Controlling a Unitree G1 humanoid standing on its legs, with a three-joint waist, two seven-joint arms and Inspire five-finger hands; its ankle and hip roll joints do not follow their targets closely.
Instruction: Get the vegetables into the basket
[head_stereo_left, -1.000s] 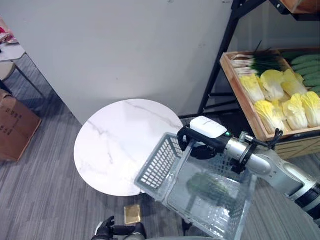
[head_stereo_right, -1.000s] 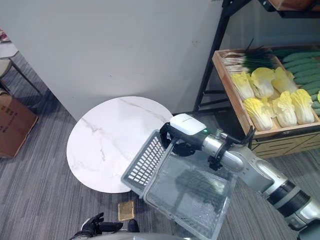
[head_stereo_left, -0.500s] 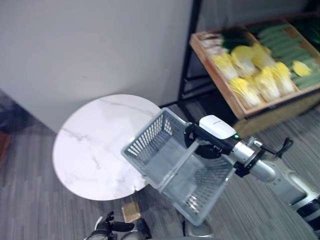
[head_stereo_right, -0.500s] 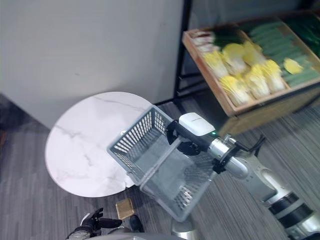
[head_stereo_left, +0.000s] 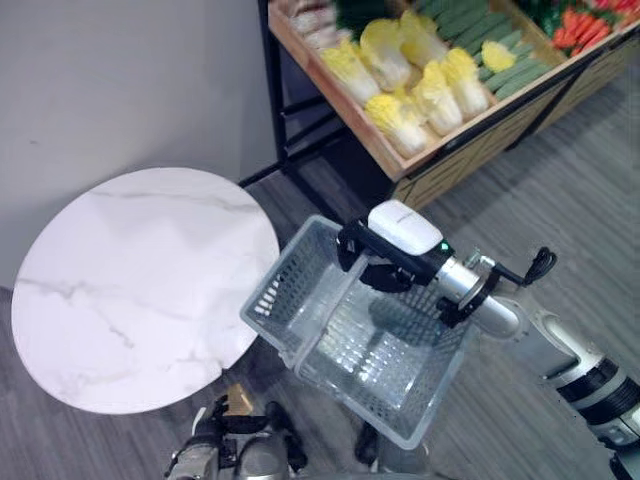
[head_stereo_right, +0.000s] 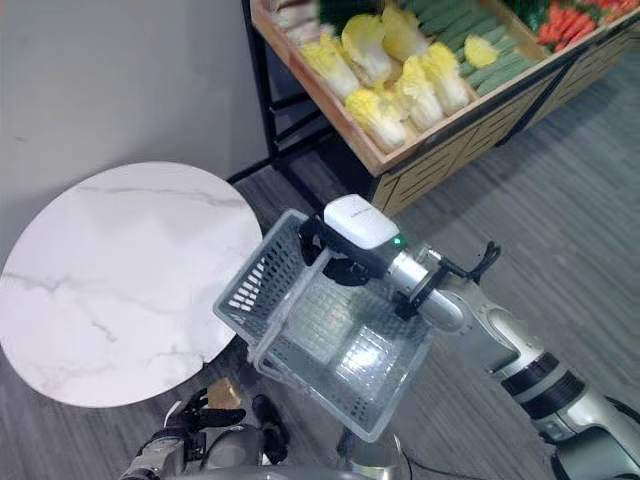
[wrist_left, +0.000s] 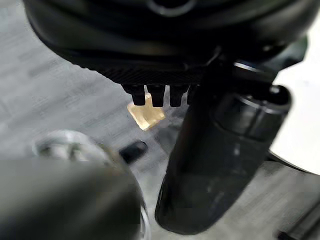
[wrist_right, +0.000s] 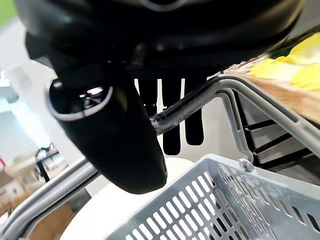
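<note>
Right wrist view shows the right hand (wrist_right: 115, 125) curled round the grey handle (wrist_right: 190, 102) of the grey plastic basket (head_stereo_left: 360, 340), which hangs below it beside the round white marble table (head_stereo_left: 130, 280). Yellow cabbages (head_stereo_left: 420, 85) lie in the wooden crate (head_stereo_left: 330, 95) on the black shelf beyond. The left hand (head_stereo_right: 185, 420) hangs low with its fingers relaxed, holding nothing.

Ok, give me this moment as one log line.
right hand: shut on basket handle, carrying | basket: looks empty | left hand: low, idle, open | vegetable crate: ahead
</note>
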